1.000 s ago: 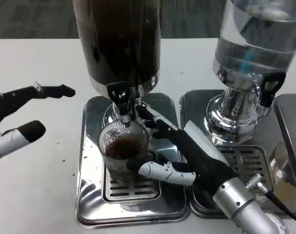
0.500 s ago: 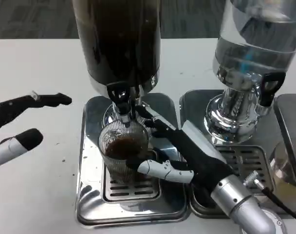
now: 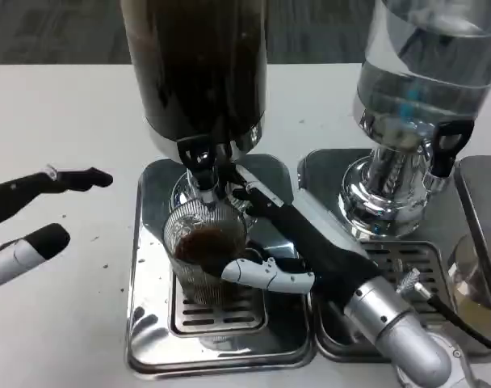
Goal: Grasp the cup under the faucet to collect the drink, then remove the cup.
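Cup (image 3: 203,250) under faucet (image 3: 199,162), gripped by right robot hand (image 3: 290,242); left robot hand (image 3: 35,214) spread, empty.

A white table (image 3: 68,121) is seen, speckled with small dark flecks; grey carpeted floor (image 3: 60,32) lies beyond its far edge.

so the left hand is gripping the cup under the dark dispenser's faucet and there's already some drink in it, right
Not quite: it is the right hand that grips the cup, as the head view shows. The left hand hangs open over the table, apart from the cup. The rest holds: the cup sits under the dark dispenser's faucet with dark drink in it.
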